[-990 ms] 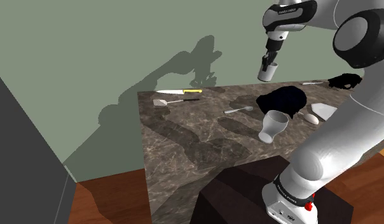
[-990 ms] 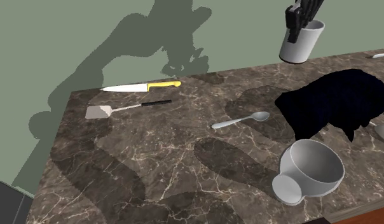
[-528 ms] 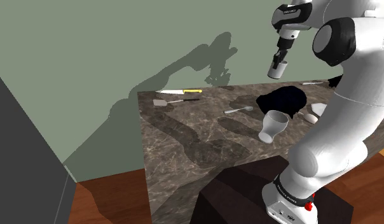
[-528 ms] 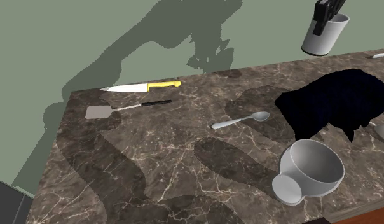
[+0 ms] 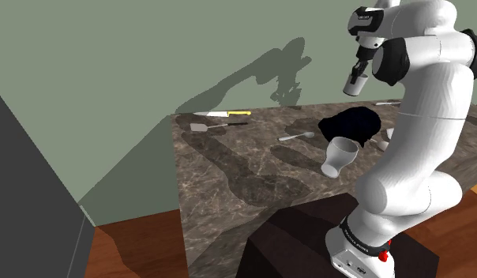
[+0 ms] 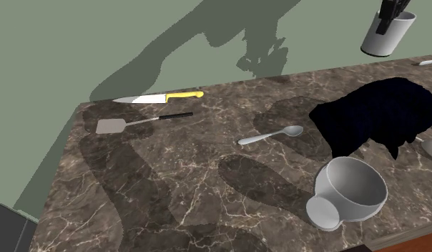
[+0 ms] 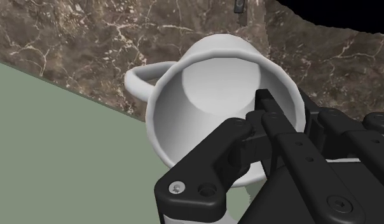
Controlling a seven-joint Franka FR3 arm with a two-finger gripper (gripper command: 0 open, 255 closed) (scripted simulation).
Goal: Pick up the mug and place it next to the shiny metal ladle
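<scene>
Your gripper [image 7: 257, 127] is clamped on the mug [image 7: 206, 83], pinching one wall at the rim on the side away from the handle [image 7: 138, 77]. The mug hangs in the air, high above the far part of the surface [image 6: 179, 186] and close to the green wall [image 6: 64, 43].

It is a plain, pale, hard-walled mug. Treat it as stiff, fairly light and smooth. In a rim pinch like this it is apt to slip or swing, and it would probably chip if it fell from this height. The hold is off-centre, and in both exterior views the mug hangs a little tilted under the gripper. Lower it gently and let the base sit flat before you release.

The gripper's own body covers the spot where the fingers meet the rim, so you cannot tell how deep the bite is.

The likeliest ladle [image 6: 270, 136] is the slim, glossy grey utensil lying near the middle of the surface. Its bowl is small, though, and it could be a spoon. Two pale things are cut off at the second exterior view's right edge and cannot be identified.

A pure black shape [image 6: 379, 114] lies on the surface and hides whatever is under it. A white footed cup [image 6: 350, 190] stands upright just beside that shape.
</scene>
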